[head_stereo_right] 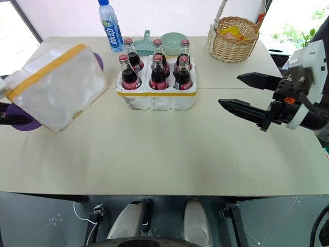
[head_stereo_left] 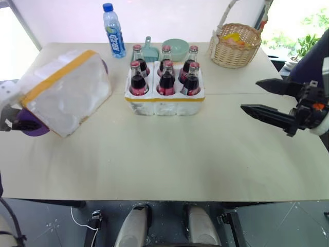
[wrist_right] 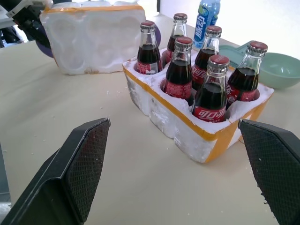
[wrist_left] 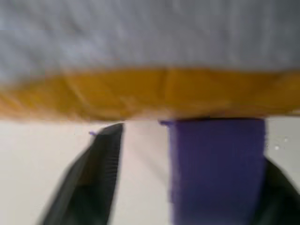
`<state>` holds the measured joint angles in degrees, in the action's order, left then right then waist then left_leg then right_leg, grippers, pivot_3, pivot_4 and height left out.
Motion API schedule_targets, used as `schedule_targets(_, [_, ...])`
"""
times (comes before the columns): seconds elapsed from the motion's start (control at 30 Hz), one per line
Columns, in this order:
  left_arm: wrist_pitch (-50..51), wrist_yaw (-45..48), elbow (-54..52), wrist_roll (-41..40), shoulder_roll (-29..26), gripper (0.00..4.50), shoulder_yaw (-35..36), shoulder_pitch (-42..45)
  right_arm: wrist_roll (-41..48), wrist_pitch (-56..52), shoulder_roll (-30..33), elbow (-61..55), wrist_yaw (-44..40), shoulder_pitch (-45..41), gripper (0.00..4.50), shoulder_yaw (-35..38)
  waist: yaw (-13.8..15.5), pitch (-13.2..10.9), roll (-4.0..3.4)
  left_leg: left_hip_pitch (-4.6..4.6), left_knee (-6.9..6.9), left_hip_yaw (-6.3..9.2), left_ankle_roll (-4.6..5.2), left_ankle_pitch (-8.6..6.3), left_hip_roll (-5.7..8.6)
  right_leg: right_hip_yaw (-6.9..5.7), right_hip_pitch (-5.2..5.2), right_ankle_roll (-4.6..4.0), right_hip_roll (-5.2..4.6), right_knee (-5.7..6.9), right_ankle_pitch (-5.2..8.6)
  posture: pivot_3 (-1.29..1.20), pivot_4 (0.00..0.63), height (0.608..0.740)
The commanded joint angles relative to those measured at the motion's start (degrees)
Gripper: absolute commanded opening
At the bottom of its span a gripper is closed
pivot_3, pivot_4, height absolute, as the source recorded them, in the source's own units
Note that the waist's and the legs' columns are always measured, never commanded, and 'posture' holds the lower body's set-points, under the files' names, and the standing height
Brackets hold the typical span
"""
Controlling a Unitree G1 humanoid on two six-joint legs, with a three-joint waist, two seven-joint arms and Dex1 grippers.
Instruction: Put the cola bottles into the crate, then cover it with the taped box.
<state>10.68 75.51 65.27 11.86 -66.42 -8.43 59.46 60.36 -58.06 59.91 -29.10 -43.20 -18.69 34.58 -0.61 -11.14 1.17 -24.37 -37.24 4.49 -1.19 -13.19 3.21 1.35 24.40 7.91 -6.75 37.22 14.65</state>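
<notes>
Taped box (head_stereo_left: 64,90) — white foam, yellow-banded, tilted

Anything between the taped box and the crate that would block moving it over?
Nothing visible. The taped box sits tilted at the table's left, by the left gripper. Bare tabletop lies between it and the crate. All six cola bottles stand upright in the crate, so the box must rise above their caps before lowering.

Beige table (head_stereo_left: 169,154), crate (head_stereo_left: 164,100), taped box (head_stereo_left: 64,92), water bottle (head_stereo_left: 114,31), basket (head_stereo_left: 236,45)

6 cola bottles (head_stereo_left: 166,77) in crate (head_stereo_left: 164,103), taped box (head_stereo_left: 64,92) left of it
</notes>
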Motion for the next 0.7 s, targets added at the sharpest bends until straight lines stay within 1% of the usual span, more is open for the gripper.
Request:
schedule_targets(0.03, [0.0, 0.8, 0.0, 0.2, -0.6, 1.09, 0.4, 1.4, 0.7, 1.3, 1.7, -1.1, -0.1, -0.2, 4.5, 1.6, -0.1, 0.0, 0.0, 0.0, 0.0, 0.0, 0.0, 0.0, 0.0, 0.0, 0.0, 0.0, 0.0, 0.0, 0.0, 0.0, 0.15, 0.734])
schedule_targets(0.07, [0.0, 1.1, -0.1, 0.3, -0.8, 0.59, 0.4, 1.3, 1.1, 1.1, 1.7, -0.7, -0.1, -0.3, 4.5, 1.6, -0.2, 0.0, 0.0, 0.0, 0.01, 0.0, 0.0, 0.0, 0.0, 0.0, 0.0, 0.0, 0.01, 0.0, 0.0, 0.0, 0.15, 0.734])
schedule_targets(0.1, [-0.4, 0.9, -0.1, 0.3, -1.1, 0.39, 0.5, 1.2, 1.3, 0.9, 1.8, -0.4, 0.0, -0.3, 4.5, 1.6, -0.2, 0.0, 0.0, 0.01, 0.02, 0.0, 0.0, 0.0, 0.0, 0.0, 0.01, 0.0, 0.01, 0.01, 0.0, 0.0, 0.15, 0.734])
schedule_targets(0.23, [-2.0, -1.3, -0.5, -0.4, -1.1, 0.39, 1.7, 1.6, 0.8, 1.2, 2.4, 0.0, -0.5, 0.4, 4.5, 1.6, -0.2, 0.0, 0.0, 0.0, 0.01, 0.01, 0.0, 0.0, -0.01, -0.01, 0.01, 0.0, 0.01, 0.01, 0.0, 0.0, 0.15, 0.734])
schedule_targets(0.33, [-4.7, -5.5, -1.8, -3.5, 0.6, 0.39, 5.2, 4.1, -0.6, 1.8, 3.4, -0.1, -1.5, 2.0, 4.5, 2.1, 0.0, 0.0, 0.04, 0.0, 0.01, 0.02, 0.0, 0.0, -0.01, -0.01, 0.01, 0.0, 0.01, 0.01, 0.0, 0.0, 0.15, 0.734])
schedule_targets(0.43, [-11.4, -8.3, -6.1, -8.3, 3.6, 0.39, 9.9, 7.1, -0.5, 1.4, 4.3, 0.2, -2.6, 3.9, 4.5, 3.9, 0.4, 0.0, 0.11, -0.09, -0.1, 0.14, 0.0, 0.0, -0.03, -0.12, -0.01, 0.0, -0.02, 0.01, 0.0, 0.0, 0.15, 0.734])
schedule_targets(0.5, [-12.4, -10.6, -8.5, -9.5, 5.5, 0.39, 11.5, 9.2, -0.4, 1.2, 4.5, 0.1, -2.7, 4.8, 4.5, 4.6, 0.7, 0.0, 0.19, -0.12, -0.15, 0.15, 0.0, 0.0, -0.03, -0.12, -0.02, 0.01, -0.05, 0.0, -0.01, 0.0, 0.15, 0.734])
schedule_targets(0.6, [-17.0, -15.5, -12.7, -9.4, 9.0, 0.39, 11.6, 11.4, 0.4, 1.0, 4.1, -0.8, -1.9, 5.6, 4.5, 5.3, 0.7, 0.0, 0.2, -0.11, -0.15, 0.12, 0.0, 0.0, -0.01, -0.11, -0.02, 0.02, -0.05, 0.0, -0.01, 0.0, 0.15, 0.734])
schedule_targets(0.7, [-21.0, -20.6, -15.3, -7.7, 12.7, 0.39, 10.1, 13.2, 1.3, 0.9, 3.2, -1.9, -0.5, 6.1, 4.5, 5.7, 0.6, 0.0, 0.19, -0.08, -0.11, 0.12, 0.0, 0.0, 0.02, -0.11, -0.02, 0.02, -0.04, 0.01, -0.01, 0.0, 0.15, 0.734])
